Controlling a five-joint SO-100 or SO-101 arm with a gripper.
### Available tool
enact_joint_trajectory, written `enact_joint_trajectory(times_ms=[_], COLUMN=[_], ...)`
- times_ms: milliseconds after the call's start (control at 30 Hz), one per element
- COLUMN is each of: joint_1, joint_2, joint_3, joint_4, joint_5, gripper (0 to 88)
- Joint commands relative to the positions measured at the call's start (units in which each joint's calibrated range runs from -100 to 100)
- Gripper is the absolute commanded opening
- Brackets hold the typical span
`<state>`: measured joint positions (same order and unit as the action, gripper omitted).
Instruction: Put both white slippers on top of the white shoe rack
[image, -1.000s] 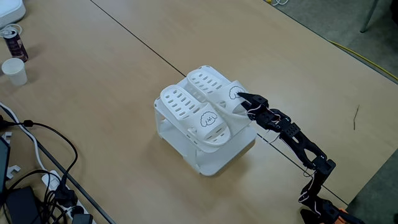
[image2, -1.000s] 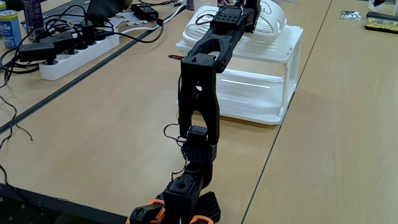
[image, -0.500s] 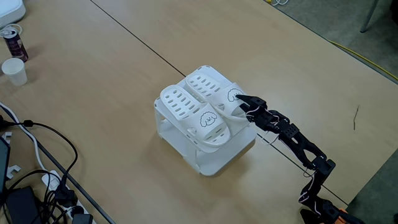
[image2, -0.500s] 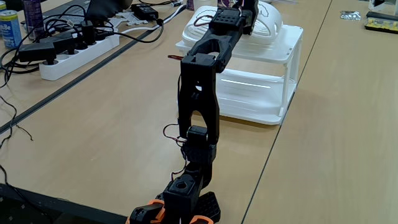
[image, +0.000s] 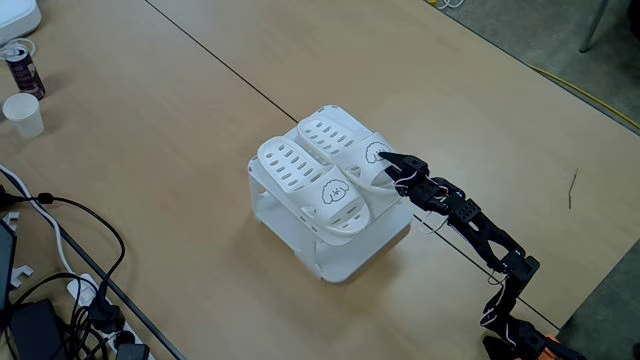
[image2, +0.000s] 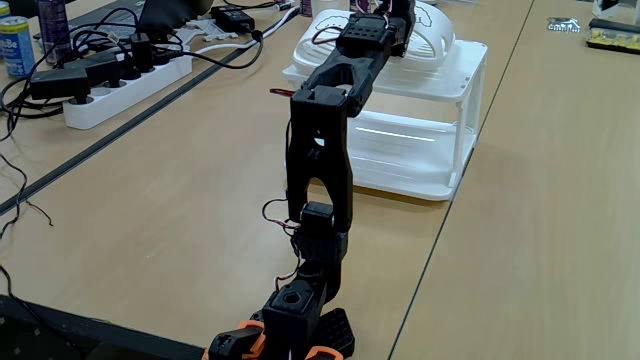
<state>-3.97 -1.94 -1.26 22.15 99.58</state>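
Observation:
Two white slippers lie side by side on top of the white shoe rack (image: 350, 255) in the middle of the table. The nearer slipper (image: 300, 178) lies free, its dog-face drawing facing up. My black gripper (image: 384, 158) reaches in from the lower right and is shut on the strap edge of the farther slipper (image: 335, 135), right by its drawing. In the low fixed view my arm (image2: 320, 150) stretches away toward the rack (image2: 440, 85). It hides much of the slipper (image2: 438, 25) there, and the fingertips are cut off at the top edge.
A paper cup (image: 22, 113) and a drink can (image: 20, 65) stand at the far left. Cables and a power strip (image2: 120, 85) crowd the table's left side. My arm's base (image2: 290, 320) sits at the table edge. Bare wood surrounds the rack.
The gripper and the farther slipper shifted slightly toward the left on the rack top about a second ago, then held still. The nearer slipper has not moved.

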Motion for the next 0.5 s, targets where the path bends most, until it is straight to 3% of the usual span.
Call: enact_joint_trajectory(times_ms=[0,467], joint_1=[-0.22,-0.22], joint_2=[-4.75,-3.49], joint_3=[-1.22,-0.95], joint_4=[-2.99,-5.23], joint_5=[0.42,0.42], gripper=[0.7,0.7])
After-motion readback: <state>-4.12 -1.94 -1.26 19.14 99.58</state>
